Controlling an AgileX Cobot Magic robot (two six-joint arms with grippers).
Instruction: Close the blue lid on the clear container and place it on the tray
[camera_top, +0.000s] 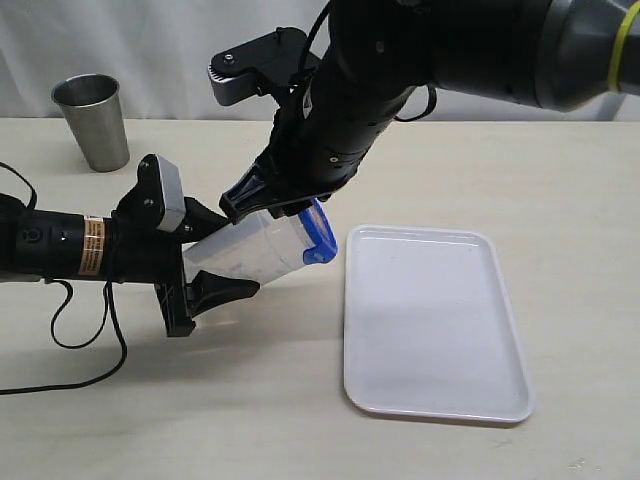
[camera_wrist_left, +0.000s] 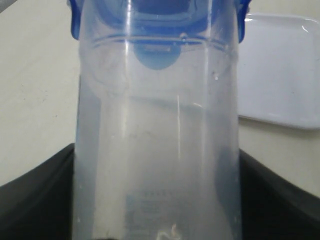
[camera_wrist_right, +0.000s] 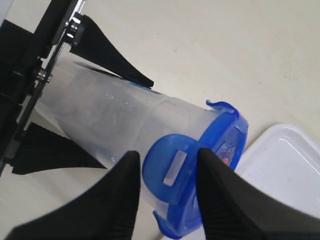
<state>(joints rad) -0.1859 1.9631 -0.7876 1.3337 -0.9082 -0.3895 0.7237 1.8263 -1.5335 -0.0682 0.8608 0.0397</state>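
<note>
My left gripper (camera_top: 240, 253) is shut on the clear container (camera_top: 250, 252), holding it tilted above the table with its mouth toward the tray (camera_top: 430, 320). The blue lid (camera_top: 318, 238) sits on that mouth. In the left wrist view the clear container (camera_wrist_left: 157, 150) fills the space between the black fingers (camera_wrist_left: 35, 200), and the blue lid (camera_wrist_left: 157, 30) caps its far end. My right gripper (camera_wrist_right: 167, 154) reaches down from above, open, its two fingers straddling one snap tab of the blue lid (camera_wrist_right: 200, 170). One finger touches the lid; the other stands slightly apart from the tab.
A steel cup (camera_top: 92, 120) stands at the back left of the table. The white tray lies flat just right of the container's lidded end, with nothing on it. The left arm's cable loops over the table at the front left.
</note>
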